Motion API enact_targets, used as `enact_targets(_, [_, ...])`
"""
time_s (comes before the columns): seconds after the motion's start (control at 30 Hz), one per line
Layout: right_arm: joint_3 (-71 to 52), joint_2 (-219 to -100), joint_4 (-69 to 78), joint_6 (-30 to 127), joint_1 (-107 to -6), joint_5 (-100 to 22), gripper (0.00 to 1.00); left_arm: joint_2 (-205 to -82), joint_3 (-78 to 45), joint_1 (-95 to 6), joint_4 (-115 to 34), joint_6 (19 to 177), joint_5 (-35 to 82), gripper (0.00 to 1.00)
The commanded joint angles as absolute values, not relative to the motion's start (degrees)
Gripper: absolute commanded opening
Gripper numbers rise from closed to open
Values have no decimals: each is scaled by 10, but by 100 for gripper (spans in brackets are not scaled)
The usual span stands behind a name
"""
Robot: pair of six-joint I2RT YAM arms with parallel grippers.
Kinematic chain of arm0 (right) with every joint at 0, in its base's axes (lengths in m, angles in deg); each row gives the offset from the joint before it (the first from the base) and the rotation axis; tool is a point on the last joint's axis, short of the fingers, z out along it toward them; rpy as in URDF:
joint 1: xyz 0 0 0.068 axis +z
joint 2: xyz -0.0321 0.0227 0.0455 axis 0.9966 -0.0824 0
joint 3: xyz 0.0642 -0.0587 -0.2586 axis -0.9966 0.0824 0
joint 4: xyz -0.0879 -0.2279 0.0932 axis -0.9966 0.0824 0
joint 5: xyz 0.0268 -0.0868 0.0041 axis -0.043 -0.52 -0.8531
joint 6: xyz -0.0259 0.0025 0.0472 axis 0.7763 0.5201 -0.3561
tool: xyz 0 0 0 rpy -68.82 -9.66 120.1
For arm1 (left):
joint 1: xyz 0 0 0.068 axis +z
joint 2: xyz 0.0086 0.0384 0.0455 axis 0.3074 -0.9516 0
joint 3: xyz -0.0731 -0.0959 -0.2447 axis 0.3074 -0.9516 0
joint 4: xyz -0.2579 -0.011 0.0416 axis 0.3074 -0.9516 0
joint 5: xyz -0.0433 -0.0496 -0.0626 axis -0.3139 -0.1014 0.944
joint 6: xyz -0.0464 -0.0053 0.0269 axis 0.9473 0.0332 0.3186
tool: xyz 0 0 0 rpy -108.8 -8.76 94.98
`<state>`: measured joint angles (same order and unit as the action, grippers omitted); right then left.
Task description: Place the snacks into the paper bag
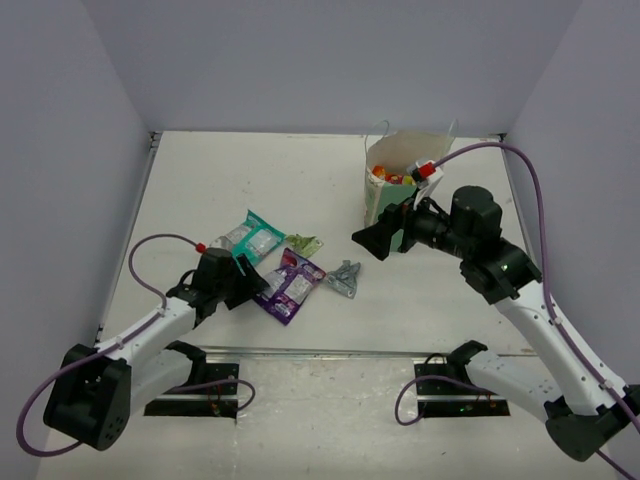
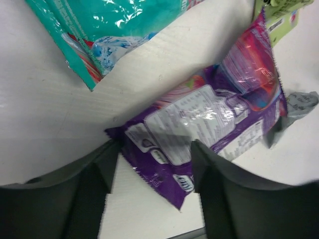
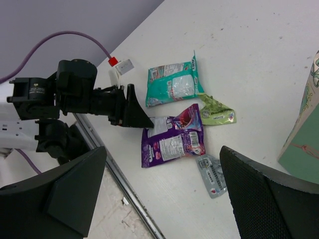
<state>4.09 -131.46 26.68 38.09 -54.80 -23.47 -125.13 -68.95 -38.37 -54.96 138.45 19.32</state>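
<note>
The purple packet point(image 1: 290, 283) lies flat at the table's middle; it also shows in the left wrist view point(image 2: 209, 124) and the right wrist view point(image 3: 172, 139). My left gripper point(image 1: 262, 283) is open, its jaws straddling that packet's near corner. The teal packet point(image 1: 250, 237), green packet point(image 1: 305, 242) and silver packet point(image 1: 344, 279) lie around it. The mint-green paper bag point(image 1: 378, 195) stands at the back right, with red and orange packets point(image 1: 385, 176) showing inside. My right gripper point(image 1: 375, 240) is open and empty, raised just in front of the bag.
White side walls close in the table on the left, right and back. A metal rail point(image 1: 330, 352) runs along the table's front edge. A purple cable point(image 1: 520, 165) loops from the right arm behind the bag.
</note>
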Motion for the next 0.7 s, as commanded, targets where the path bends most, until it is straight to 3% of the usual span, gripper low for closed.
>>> enact_targets(0.0, [43, -1301, 247, 383, -545, -229, 99, -1280, -721, -380, -498, 1389, 223, 60])
enact_targets(0.03, [43, -1301, 247, 383, -545, -228, 99, -1283, -725, -380, -493, 1389, 225, 50])
enact_targets(0.17, [42, -1297, 246, 383, -545, -225, 99, -1281, -730, -380, -476, 1388, 223, 36])
enact_targets(0.2, [42, -1297, 247, 383, -545, -225, 99, -1278, -730, -380, -469, 1387, 225, 28])
enact_targets(0.23, [42, -1297, 247, 383, -545, -224, 99, -1276, -730, -380, -467, 1383, 225, 8])
enact_targets(0.27, [43, -1296, 245, 384, -545, -224, 99, -1271, -728, -380, -465, 1381, 230, 0])
enact_targets(0.67, [101, -1315, 214, 347, -545, -193, 99, -1126, -621, -380, -559, 1317, 235, 0])
